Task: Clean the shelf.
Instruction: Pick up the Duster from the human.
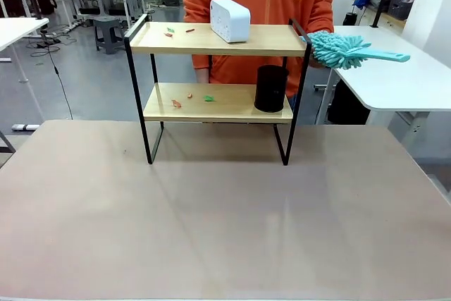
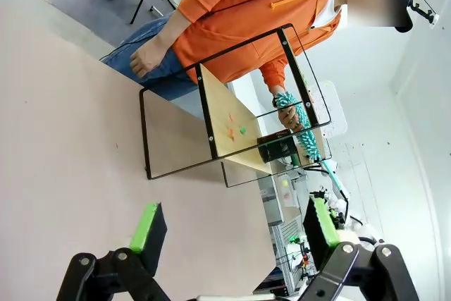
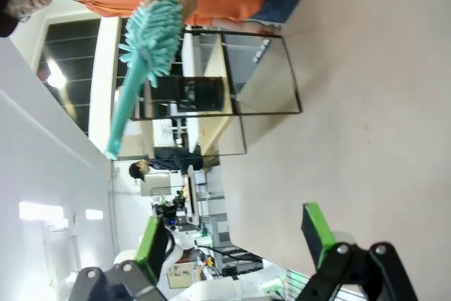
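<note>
The shelf (image 1: 211, 39) stands at the far middle of the table, two light wooden boards in a black frame. Its top board carries a white box (image 1: 230, 20) and small red and green scraps (image 1: 170, 31). The lower board holds a black cylinder (image 1: 271, 88) and more scraps (image 1: 208, 98). A person in an orange top stands behind it and holds a teal duster (image 1: 345, 51) at the shelf's right end. In the left wrist view the shelf (image 2: 222, 114) lies tilted ahead of my open left gripper (image 2: 232, 227). My right gripper (image 3: 236, 234) is open too, with the duster (image 3: 144, 54) and shelf (image 3: 239, 82) far ahead.
The brown table (image 1: 225, 209) stretches wide and bare in front of the shelf. A white table (image 1: 394, 79) stands at the right behind it, another white table (image 1: 17, 29) at the far left. The person's free hand (image 2: 146, 56) hangs behind the shelf, just left of its middle.
</note>
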### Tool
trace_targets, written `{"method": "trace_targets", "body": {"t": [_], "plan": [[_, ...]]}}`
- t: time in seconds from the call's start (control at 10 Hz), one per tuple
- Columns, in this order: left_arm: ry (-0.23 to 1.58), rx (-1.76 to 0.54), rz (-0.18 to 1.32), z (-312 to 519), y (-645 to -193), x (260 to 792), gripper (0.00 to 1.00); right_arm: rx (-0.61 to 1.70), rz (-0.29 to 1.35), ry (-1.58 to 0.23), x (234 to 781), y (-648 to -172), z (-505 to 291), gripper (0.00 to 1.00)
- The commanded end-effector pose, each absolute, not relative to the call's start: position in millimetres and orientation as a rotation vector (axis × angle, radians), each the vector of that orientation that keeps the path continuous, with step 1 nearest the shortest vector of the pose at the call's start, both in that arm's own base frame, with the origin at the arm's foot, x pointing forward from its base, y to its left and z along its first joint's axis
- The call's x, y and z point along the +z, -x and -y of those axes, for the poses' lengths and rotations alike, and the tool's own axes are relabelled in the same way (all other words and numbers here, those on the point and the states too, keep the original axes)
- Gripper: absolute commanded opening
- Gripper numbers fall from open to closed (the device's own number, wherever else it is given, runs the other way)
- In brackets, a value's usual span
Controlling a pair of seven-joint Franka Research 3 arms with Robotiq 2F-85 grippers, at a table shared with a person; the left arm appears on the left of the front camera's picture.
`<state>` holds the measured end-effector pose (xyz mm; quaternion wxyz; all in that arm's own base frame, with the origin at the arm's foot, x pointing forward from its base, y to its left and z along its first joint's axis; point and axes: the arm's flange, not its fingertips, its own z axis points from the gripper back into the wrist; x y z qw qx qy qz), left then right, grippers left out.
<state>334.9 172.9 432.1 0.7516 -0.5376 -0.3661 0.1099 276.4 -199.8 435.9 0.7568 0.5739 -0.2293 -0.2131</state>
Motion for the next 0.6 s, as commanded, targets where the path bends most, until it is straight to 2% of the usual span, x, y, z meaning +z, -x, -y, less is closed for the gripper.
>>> {"method": "trace_targets", "body": {"t": [0.0,0.2,0.5], "plan": [[1.186,0.234,0.814,-173,-335,433,1.0,-0.428,0.543,-1.383,472,-315,202,1.0],[1.186,0.234,0.814,-173,-335,433,1.0,-0.352,0.402,-1.384,514,-369,183,1.0],[1.186,0.234,0.814,-173,-335,433,1.0,-0.372,0.21,-1.364,535,-452,129,1.0]]}}
